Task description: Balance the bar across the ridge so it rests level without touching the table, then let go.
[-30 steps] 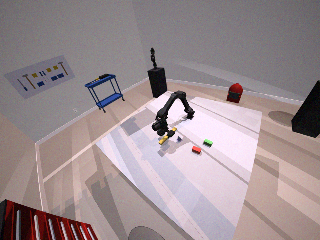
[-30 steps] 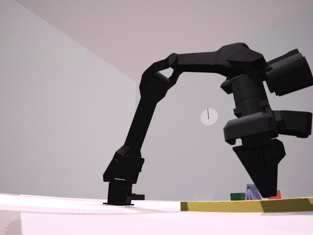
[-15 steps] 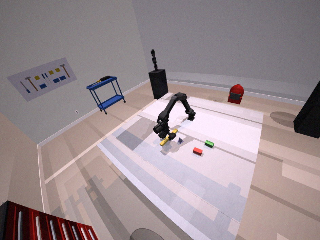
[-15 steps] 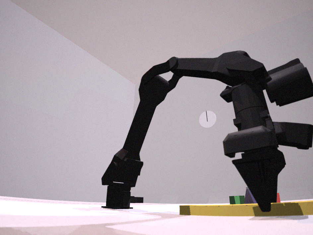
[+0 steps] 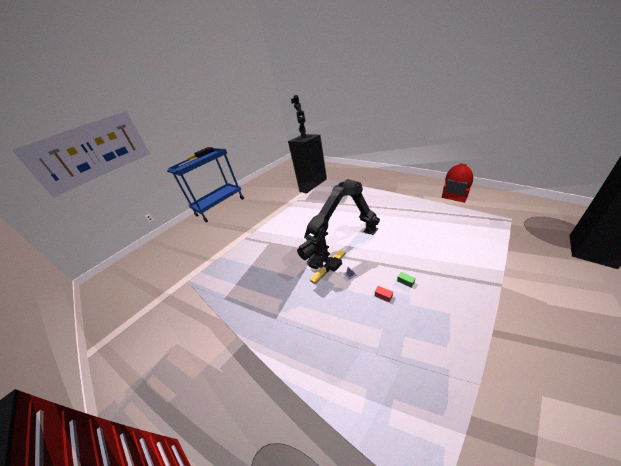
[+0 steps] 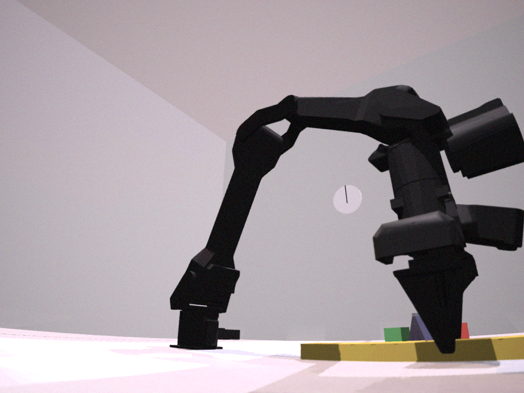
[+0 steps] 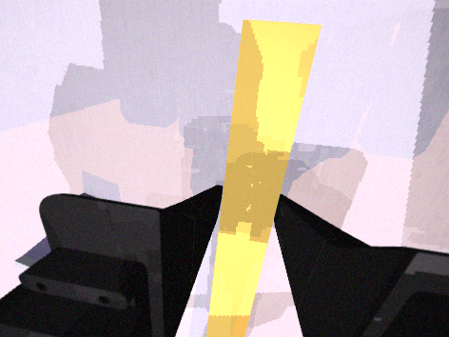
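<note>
The yellow bar (image 5: 316, 277) (image 6: 381, 352) (image 7: 278, 95) lies flat on the white table (image 5: 431, 240). My gripper (image 5: 328, 269) (image 6: 447, 347) (image 7: 247, 195) points down and is shut on the bar, with one fingertip against each long side in the wrist view. The small blue-grey ridge (image 5: 350, 272) (image 6: 418, 329) stands beside the bar, apart from it. In the wrist view a corner of the ridge (image 7: 35, 252) shows at the lower left, and my left finger hides the rest. Nothing rests on the ridge.
A red block (image 5: 383, 293) (image 6: 465, 329) and a green block (image 5: 406, 278) (image 6: 395, 334) lie on the table, on the far side of the ridge from the bar. The arm's base (image 5: 370, 226) (image 6: 197, 329) stands on the table beyond one end of the bar.
</note>
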